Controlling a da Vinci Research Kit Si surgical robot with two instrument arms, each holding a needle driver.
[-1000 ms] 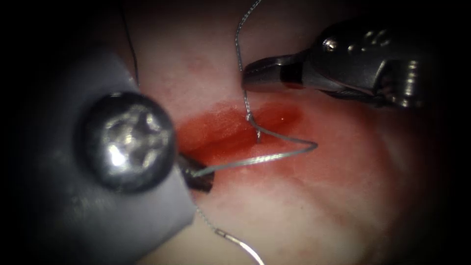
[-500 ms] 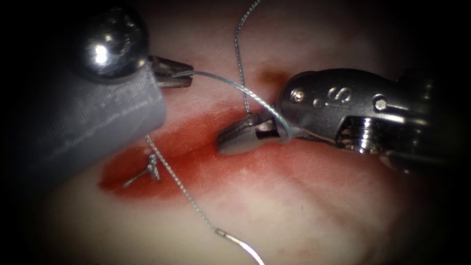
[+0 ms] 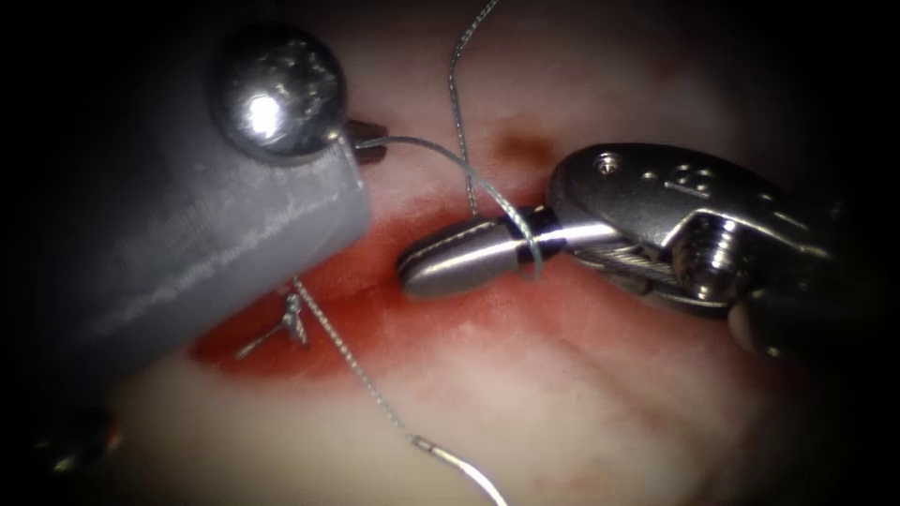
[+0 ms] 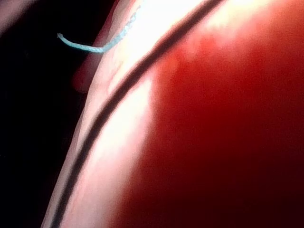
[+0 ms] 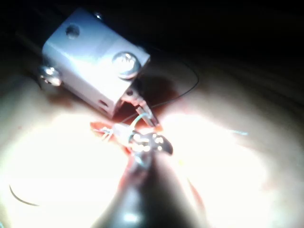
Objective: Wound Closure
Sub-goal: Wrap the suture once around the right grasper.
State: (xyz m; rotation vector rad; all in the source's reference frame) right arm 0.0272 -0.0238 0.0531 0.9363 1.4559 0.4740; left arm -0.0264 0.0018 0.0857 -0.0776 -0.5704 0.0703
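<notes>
The cut (image 3: 394,314) runs across the tissue (image 3: 581,394), wet with red fluid. My left tool (image 3: 364,142) sits up and left of the cut, jaws shut on the thread (image 3: 422,145). From there the thread arcs right and wraps once around the shut jaws of my right tool (image 3: 417,267), which lies over the cut with nothing between its jaws. The curved needle (image 3: 464,466) lies free on the tissue surface near the front edge. Its thread (image 3: 342,351) trails up and left. A tied knot (image 3: 292,319) with short ends sits in the cut at the left.
Another strand of thread (image 3: 455,94) rises from the cut toward the far edge. A dark spot (image 3: 523,147) marks the tissue behind the right tool. In the left wrist view a pale thread end (image 4: 78,45) lies beside red tissue (image 4: 228,133).
The left tool carried the thread from the lower left up over the cut, then shifted right. The right tool came down over the cut and turned, and the thread now loops around its jaws.
</notes>
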